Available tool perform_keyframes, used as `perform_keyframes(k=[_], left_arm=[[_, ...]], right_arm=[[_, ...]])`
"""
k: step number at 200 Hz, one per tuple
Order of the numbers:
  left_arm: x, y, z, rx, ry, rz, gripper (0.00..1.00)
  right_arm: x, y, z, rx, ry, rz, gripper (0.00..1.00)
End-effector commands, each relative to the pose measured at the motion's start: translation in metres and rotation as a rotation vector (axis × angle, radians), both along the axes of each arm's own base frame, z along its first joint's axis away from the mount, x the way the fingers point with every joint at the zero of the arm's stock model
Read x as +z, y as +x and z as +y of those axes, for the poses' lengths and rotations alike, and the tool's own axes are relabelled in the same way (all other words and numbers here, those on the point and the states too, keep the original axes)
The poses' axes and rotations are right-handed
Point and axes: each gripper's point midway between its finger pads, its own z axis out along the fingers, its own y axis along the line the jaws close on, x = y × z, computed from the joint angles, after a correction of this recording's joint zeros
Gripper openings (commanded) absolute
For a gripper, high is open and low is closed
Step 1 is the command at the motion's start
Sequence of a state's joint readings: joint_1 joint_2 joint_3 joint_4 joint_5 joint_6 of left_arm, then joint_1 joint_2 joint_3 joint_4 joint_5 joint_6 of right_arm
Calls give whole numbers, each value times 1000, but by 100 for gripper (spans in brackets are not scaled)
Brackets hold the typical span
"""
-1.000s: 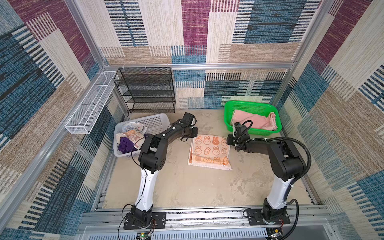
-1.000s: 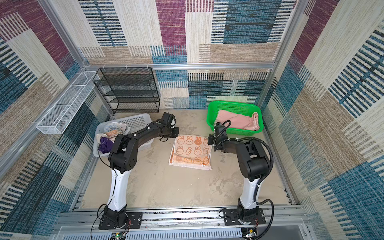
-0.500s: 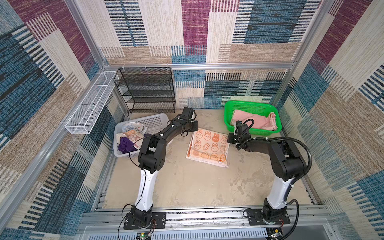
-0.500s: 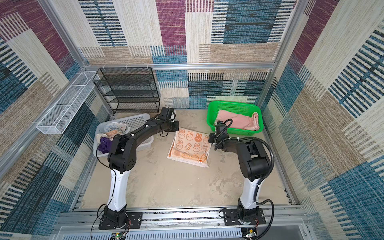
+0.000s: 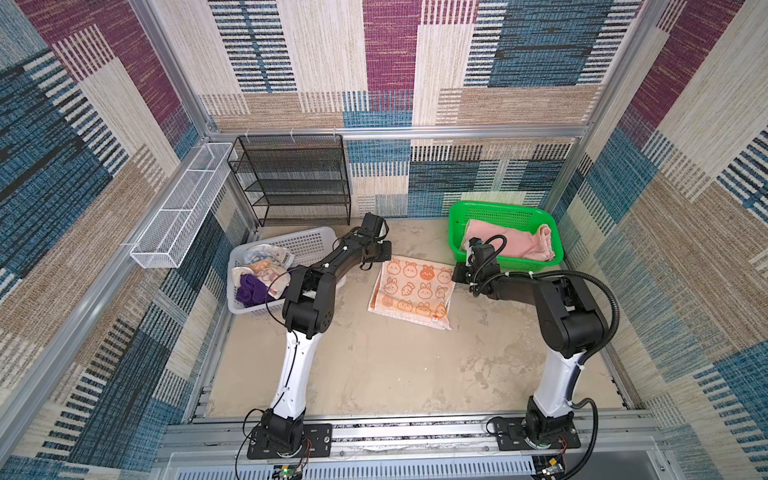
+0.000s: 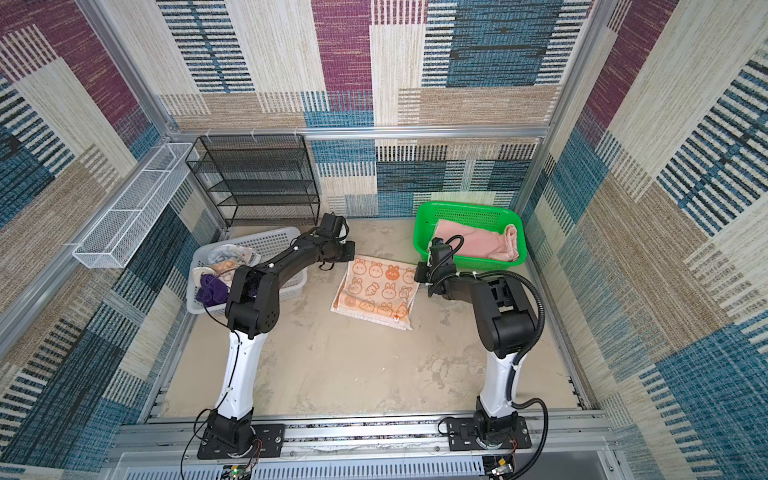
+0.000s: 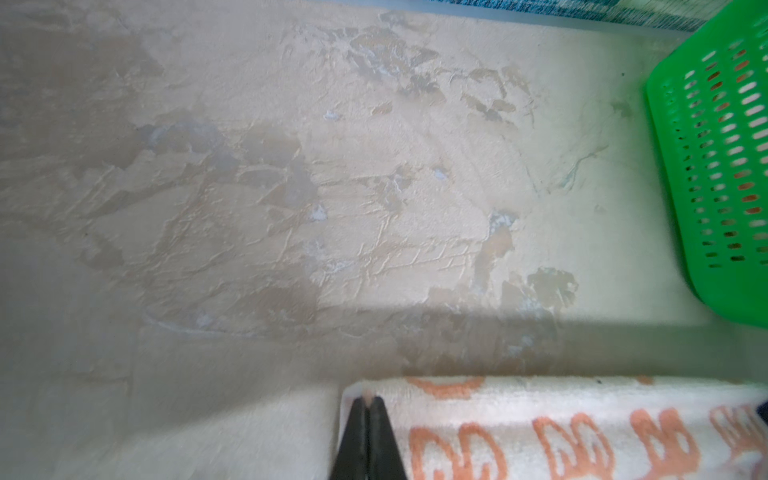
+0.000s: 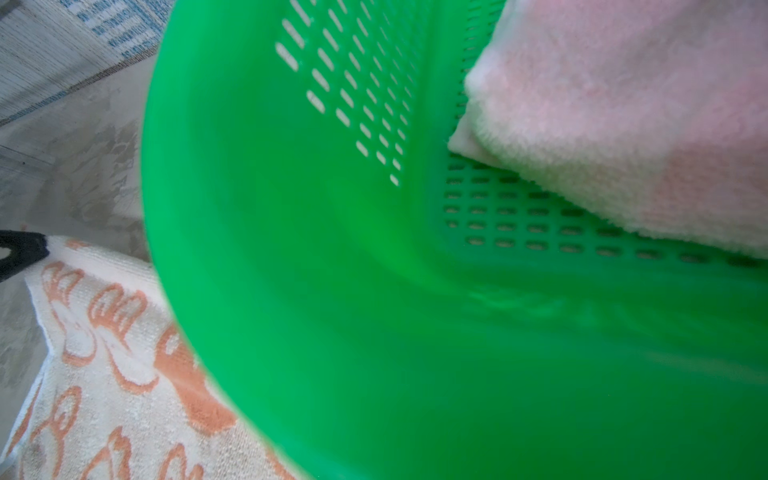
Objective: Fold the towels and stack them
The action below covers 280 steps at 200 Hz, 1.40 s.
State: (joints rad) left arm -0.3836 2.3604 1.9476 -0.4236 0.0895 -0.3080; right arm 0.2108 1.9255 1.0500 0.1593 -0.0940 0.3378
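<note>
Laundry waits at 9 o'clock: a purple towel [image 5: 249, 291] in the white basket [image 5: 309, 245]. The orange towel [image 5: 415, 291] trails on the desk [image 5: 374, 365], its far edge held up. The left end effector [image 7: 366, 405] is clenched on its 11 o'clock corner. The right end effector [image 5: 458, 277] is clenched at the 1 o'clock corner, grasp unseen. Both should lift evenly, edge taut, clear of the green basket [image 5: 498, 206] holding the pink towel [image 5: 515, 245].

Blue, maroon and beige woven walls [image 5: 415, 62] enclose a mottled beige desk [image 5: 395, 365]; a black mesh shelf [image 5: 291, 183] stands behind.
</note>
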Motion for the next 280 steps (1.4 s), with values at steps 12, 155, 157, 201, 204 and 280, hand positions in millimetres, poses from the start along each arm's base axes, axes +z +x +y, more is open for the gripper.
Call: perform_keyframes(k=[12, 155, 157, 201, 204, 280], left_arm=[[0, 7, 1, -11, 3, -20, 0], [66, -4, 7, -32, -119, -149, 0], [67, -6, 7, -33, -120, -149, 0], [82, -38, 17, -38, -144, -170, 0], [83, -40, 17, -38, -147, -173, 0], [70, -110, 39, -18, -162, -95, 0]], right_arm=[[3, 10, -4, -18, -12, -27, 0], [60, -1, 15, 129, 29, -186, 0], [61, -3, 16, 133, 33, -186, 0], [73, -47, 31, 234, 88, -170, 0], [74, -50, 32, 240, 90, -169, 0], [62, -137, 58, 334, 135, -72, 0]])
